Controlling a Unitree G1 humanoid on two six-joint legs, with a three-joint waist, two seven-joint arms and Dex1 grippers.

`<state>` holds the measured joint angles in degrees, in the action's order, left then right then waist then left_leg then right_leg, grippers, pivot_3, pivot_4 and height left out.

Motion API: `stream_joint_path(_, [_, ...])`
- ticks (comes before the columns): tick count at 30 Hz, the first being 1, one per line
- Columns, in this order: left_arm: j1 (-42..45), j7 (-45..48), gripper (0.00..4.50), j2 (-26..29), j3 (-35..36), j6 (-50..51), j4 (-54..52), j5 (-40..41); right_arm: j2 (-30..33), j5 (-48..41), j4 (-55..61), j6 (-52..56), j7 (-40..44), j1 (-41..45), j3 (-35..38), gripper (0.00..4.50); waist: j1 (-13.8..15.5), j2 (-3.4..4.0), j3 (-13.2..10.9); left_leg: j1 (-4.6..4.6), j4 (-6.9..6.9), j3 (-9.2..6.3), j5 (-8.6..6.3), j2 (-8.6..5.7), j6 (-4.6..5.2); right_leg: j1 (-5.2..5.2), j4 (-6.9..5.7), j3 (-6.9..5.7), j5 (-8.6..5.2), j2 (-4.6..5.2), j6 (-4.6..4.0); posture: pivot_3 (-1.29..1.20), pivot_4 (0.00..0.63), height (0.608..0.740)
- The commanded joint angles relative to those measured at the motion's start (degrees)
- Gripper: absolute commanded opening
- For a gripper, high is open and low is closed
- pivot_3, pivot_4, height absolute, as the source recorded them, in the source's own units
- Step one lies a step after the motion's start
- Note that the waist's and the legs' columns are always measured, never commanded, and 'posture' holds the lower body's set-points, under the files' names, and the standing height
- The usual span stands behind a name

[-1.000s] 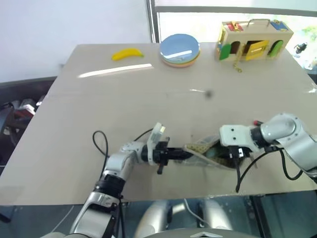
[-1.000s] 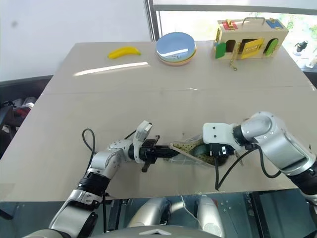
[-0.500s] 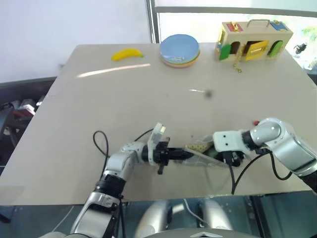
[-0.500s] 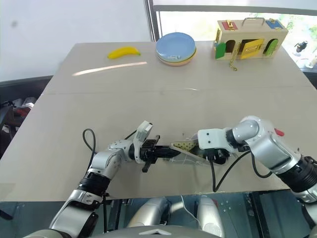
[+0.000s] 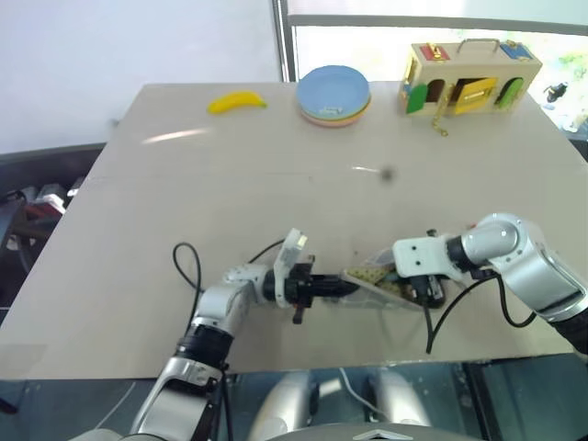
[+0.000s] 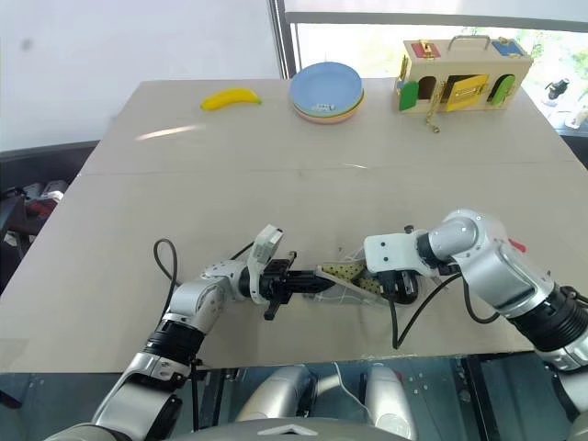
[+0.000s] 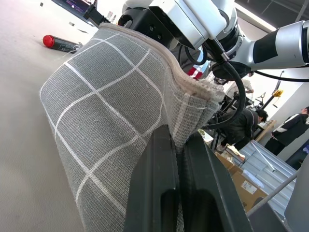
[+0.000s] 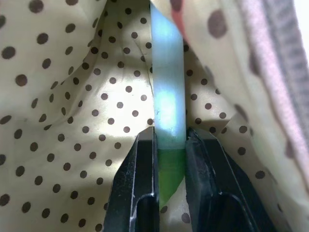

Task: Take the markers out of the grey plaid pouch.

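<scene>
The grey plaid pouch lies on its side near the table's front edge, its mouth facing my right arm. My left gripper is shut on the pouch's edge, pinching the fabric between its fingers. My right gripper reaches inside the mouth, against the dotted lining. It is shut on a pale blue-white marker with a green end, which runs straight out between its fingers. A dark marker with a red end lies on the table beyond the pouch.
A banana, a stack of plates and a wooden toy box stand along the table's far edge. The table's front edge runs just below both arms. Black cables hang from both wrists.
My right wrist has shifted a little to the left, farther into the pouch's mouth. The left arm and the pouch have kept still.
</scene>
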<state>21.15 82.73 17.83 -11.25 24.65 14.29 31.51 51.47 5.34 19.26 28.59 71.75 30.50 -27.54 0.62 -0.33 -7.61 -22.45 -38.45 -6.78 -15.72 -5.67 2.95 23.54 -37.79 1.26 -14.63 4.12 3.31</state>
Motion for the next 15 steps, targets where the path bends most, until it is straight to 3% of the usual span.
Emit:
stream_joint_path(1, [-0.51,0.39,0.00,0.06,0.55,-0.22,-0.23,0.13,0.30,-0.84,1.11,1.62,0.31,-1.05,1.56,0.24,0.01,0.00,0.00,0.00,0.00,0.00,0.00,0.00,0.00,0.00,0.00,0.00,0.00,0.00,0.00,0.00,0.150,0.740])
stream_joint_path(15, [-0.37,0.35,0.00,0.61,1.13,-0.34,-0.03,-0.05,3.00,-16.70,5.69,-3.81,4.74,-6.21,16.58,0.24,0.06,0.03,-0.04,-0.10,0.04,-0.01,0.00,0.00,0.00,0.04,0.03,0.00,0.00,0.01,0.00,0.00,0.150,0.740])
